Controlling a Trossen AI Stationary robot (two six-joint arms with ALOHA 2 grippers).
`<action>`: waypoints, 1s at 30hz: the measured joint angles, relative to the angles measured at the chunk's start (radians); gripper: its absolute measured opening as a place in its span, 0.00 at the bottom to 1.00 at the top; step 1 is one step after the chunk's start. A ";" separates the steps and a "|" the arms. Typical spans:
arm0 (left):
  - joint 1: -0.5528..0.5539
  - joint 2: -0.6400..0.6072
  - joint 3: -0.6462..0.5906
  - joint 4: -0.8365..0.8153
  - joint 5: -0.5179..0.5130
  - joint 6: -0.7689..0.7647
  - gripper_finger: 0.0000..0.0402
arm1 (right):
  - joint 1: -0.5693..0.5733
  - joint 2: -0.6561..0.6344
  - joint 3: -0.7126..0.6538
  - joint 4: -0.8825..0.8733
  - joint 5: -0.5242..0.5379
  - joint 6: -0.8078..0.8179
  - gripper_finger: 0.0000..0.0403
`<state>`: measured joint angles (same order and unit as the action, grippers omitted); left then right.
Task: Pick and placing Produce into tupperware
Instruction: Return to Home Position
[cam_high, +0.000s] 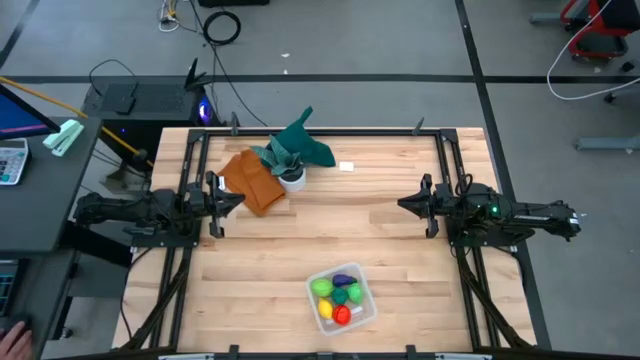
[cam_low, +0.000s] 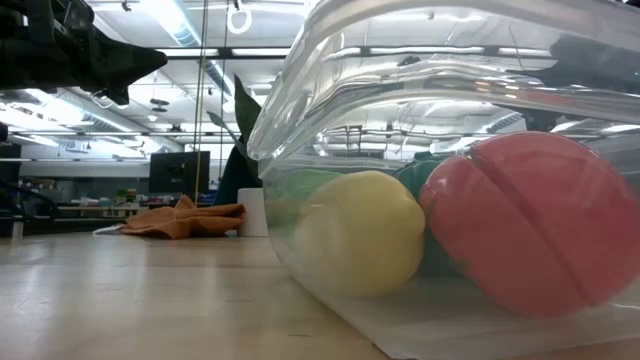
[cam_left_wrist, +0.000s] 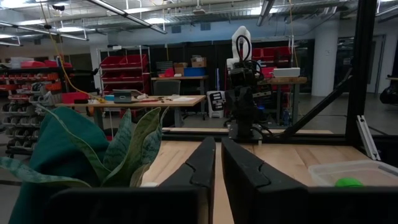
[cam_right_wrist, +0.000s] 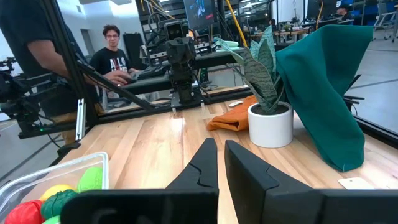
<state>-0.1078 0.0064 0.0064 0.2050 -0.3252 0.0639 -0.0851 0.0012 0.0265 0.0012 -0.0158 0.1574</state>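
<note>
The table (cam_high: 330, 240) is bare across its middle, which suits a rest pose. Each arm is held raised along its own side edge, well away from anything it could knock.

The left gripper (cam_high: 238, 201) points inward just beside the orange cloth (cam_high: 252, 180). Its fingers (cam_left_wrist: 202, 165) are pressed nearly together on nothing. The right gripper (cam_high: 403, 205) faces it from the opposite side, with its fingers (cam_right_wrist: 202, 165) closed in the same way and empty. Closed, level jaws with no load look like parking, not reaching.

The tub (cam_high: 367, 290) sits near the front edge between the two arms, where either could reach it. It is well apart from both grippers.

The potted plant (cam_high: 292, 178) and the teal cloth (cam_high: 305, 140) stand at the back, clear of the tub.

All the produce (cam_high: 338, 298) lies inside the tub. Three green pieces, one purple, one yellow (cam_low: 360, 235) and one red (cam_low: 540, 225) are crowded against each other and the wall. No piece shows loose on the wood, so the sorting looks complete.
</note>
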 joint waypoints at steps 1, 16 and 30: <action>0.000 0.000 0.000 0.000 0.000 0.000 0.08 | 0.000 0.000 0.000 0.000 0.000 0.000 0.00; 0.000 0.000 0.000 0.000 0.000 0.000 0.09 | 0.000 0.000 0.000 0.000 0.000 0.000 0.00; 0.000 0.000 0.000 0.000 0.000 0.000 0.07 | 0.000 0.000 0.000 0.000 0.000 0.000 0.00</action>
<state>-0.1078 0.0067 0.0064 0.2050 -0.3252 0.0639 -0.0849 0.0010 0.0265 0.0013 -0.0154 0.1574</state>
